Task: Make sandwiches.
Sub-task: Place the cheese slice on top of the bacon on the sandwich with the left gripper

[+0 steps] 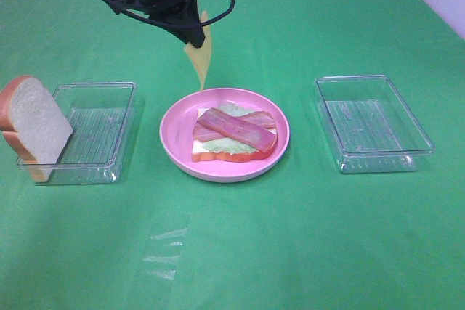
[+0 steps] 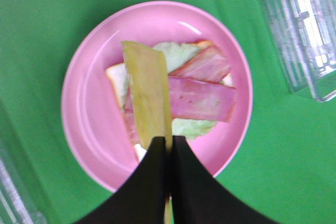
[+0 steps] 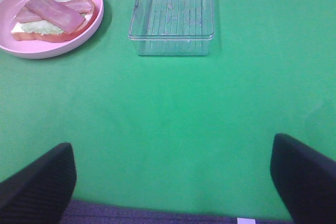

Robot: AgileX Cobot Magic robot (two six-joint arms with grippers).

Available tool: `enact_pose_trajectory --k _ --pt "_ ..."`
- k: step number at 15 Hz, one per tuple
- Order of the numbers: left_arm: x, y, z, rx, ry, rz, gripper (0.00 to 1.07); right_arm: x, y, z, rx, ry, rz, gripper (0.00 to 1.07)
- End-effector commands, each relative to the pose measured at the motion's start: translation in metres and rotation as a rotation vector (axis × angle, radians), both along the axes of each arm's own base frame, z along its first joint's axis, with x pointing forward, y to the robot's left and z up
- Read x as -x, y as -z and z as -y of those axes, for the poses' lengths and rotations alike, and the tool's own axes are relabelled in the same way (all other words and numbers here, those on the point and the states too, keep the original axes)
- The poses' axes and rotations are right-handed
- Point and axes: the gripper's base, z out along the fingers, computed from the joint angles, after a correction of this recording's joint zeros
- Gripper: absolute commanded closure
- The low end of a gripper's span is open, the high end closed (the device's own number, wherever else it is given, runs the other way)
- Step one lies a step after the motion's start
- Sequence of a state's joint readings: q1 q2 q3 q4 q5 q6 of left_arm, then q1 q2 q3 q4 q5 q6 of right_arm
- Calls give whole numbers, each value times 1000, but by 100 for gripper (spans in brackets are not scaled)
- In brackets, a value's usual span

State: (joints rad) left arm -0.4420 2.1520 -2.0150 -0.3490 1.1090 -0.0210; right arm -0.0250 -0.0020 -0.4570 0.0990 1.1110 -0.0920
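On the pink plate (image 1: 174, 143) lies a half-built sandwich: a bread slice (image 1: 199, 149) with lettuce (image 1: 225, 145) and two bacon strips (image 1: 236, 130) on top. My left gripper (image 1: 195, 38) is shut on a yellow cheese slice (image 1: 200, 59) that hangs down above the plate's far edge. In the left wrist view the cheese (image 2: 148, 94) hangs over the stack, the gripper (image 2: 169, 142) closed on its end. A second bread slice (image 1: 33, 125) leans on the left clear tray (image 1: 109, 92). My right gripper (image 3: 173, 174) is open, high over bare cloth, its fingertips (image 3: 39, 182) wide apart.
A clear tray (image 1: 374, 123) stands at the right, also in the right wrist view (image 3: 173, 17). The plate shows there too (image 3: 89, 30). A green cloth covers the table. A scrap of clear film (image 1: 163, 252) lies near the front.
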Motion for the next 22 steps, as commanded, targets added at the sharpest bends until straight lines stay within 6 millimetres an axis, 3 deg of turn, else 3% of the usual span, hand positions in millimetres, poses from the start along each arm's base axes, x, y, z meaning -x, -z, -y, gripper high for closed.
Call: enact_pose_trajectory --k 1,5,6,9,13,18,22 --pt "4 -2 20 112 62 19 107 4 1 0 -1 0 31 11" --pt "8 27 51 228 174 -41 107 4 1 0 -1 0 31 11" --pt "6 47 64 275 182 -59 107 4 1 0 -1 0 31 11" --pt "7 69 74 282 231 -83 107 4 1 0 -1 0 31 11" --pt "4 94 74 256 227 -123 107 4 1 0 -1 0 31 11" --pt "0 101 65 152 229 -104 107 4 1 0 -1 0 31 11" --pt "-5 109 50 -34 174 -82 107 4 1 0 -1 0 31 11"
